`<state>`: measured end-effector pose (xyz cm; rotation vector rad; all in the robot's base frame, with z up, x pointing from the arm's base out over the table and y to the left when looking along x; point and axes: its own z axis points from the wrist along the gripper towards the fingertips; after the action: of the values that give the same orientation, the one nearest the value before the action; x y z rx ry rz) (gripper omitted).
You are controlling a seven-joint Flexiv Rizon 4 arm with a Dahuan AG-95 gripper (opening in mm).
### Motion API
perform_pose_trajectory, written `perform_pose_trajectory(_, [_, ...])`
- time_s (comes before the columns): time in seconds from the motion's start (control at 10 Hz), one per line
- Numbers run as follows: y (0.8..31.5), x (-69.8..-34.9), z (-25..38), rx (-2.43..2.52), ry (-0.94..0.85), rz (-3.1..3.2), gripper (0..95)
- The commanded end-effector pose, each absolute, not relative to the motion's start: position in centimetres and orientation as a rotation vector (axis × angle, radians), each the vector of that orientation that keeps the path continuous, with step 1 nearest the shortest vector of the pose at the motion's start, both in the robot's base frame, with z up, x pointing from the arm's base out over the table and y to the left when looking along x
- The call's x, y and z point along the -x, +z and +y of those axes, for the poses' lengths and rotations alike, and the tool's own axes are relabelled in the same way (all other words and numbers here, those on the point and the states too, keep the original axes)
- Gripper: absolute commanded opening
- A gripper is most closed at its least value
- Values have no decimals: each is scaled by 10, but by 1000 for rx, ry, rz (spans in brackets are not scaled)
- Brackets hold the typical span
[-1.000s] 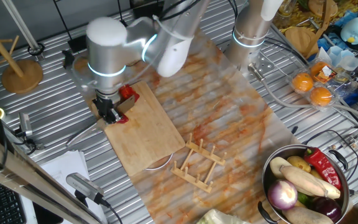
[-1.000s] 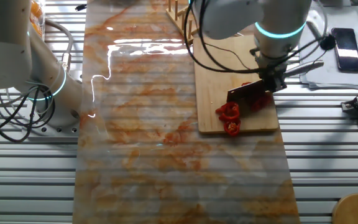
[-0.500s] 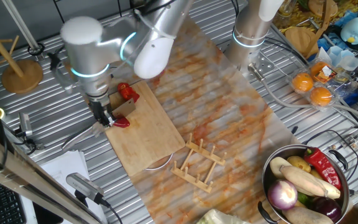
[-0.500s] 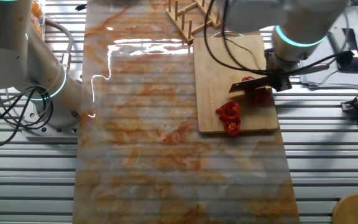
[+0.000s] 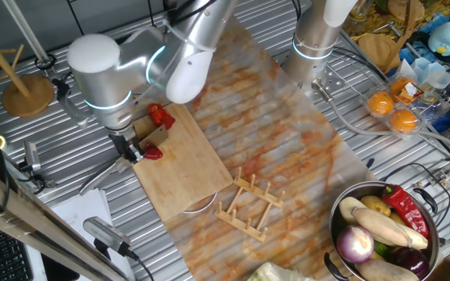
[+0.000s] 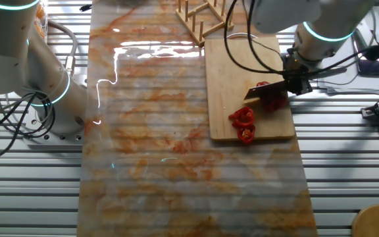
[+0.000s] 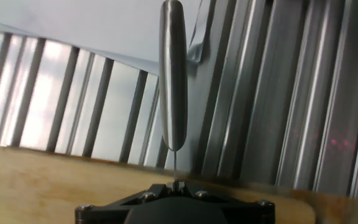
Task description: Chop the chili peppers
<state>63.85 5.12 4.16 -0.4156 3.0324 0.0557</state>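
Here, the tool (image 5: 133, 148) grips a knife (image 6: 266, 94) by the heel of its blade at the edge of a wooden cutting board (image 5: 180, 168), its fingers clamped just ahead of the handle. In the hand view the smooth, rounded metal handle (image 7: 173, 74) stands straight up from the tool's dark body, with the ribbed table (image 7: 278, 93) and a pale sheet of paper (image 7: 73, 28) behind it and a strip of board across the bottom. The knife's metal blade lies flat and low over the board, pointing inward from the board's side.

The chili peppers (image 6: 244, 123) are already cut: glossy, bright-red pieces lie on the board in two loose clusters. One cluster of curled rings sits near the board's corner, just clear of the blade tip; another chunk (image 6: 263, 85) lies beside the blade, partly hidden by it. An exact count of pieces cannot be made out.

The rectangular board, light-grained with rounded corners, rests partly on a translucent plastic sheet (image 5: 287, 148) stained orange-red and spread across the grooved metal table. One slatted wooden rack (image 5: 250, 204) stands by the board's far end. Well apart, a metal bowl (image 5: 381, 234) holds mixed vegetables, among them a purple onion (image 5: 355, 244) and a larger dark-red pepper (image 5: 405, 208). Two oranges (image 5: 393, 111) sit in a clear tray near the second arm's base (image 5: 317, 39).
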Motion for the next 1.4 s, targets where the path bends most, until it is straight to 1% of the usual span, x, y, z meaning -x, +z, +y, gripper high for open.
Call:
perform_pose_trajectory(0.1, [43, -637, 49, 435, 105, 2951, 0])
perform_pose_trajectory(0.3, [44, -639, 51, 426, 140, 2920, 0])
perform_pose_trajectory(0.6, [43, -642, 51, 441, 115, 2944, 0])
perform_pose_trajectory(1.1, [39, -652, 50, 445, 125, 2931, 0])
perform_pose_trajectory(1.4, [46, -661, 58, 416, 137, 2928, 0])
